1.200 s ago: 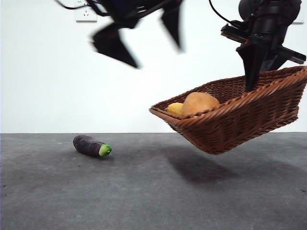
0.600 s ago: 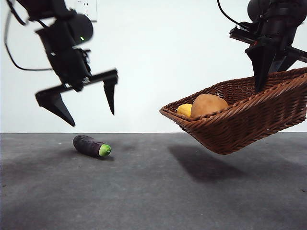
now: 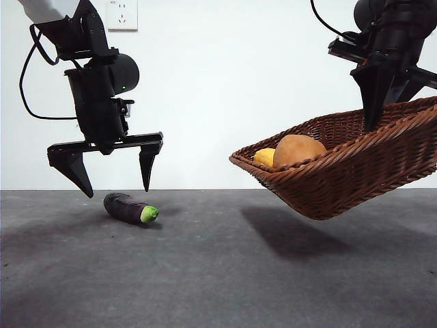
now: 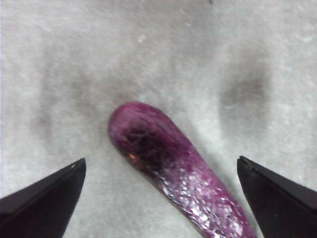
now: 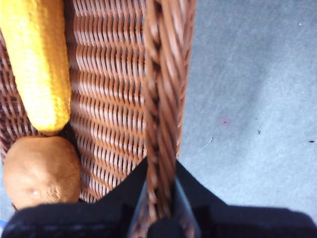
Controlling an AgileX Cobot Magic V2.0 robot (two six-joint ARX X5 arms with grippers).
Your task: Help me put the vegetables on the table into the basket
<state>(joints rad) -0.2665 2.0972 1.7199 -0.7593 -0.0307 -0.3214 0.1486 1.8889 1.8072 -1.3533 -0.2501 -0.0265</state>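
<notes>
On the grey worktop, the eggplant lies alone on its side, with the left gripper hovering just above it, jaws spread wide either side. Farther off, the right gripper pinches the rim of the basket, held tilted in the air with the corn and potato inside. The eggplant pickup seems in hand: lower, close, then carry across.
</notes>
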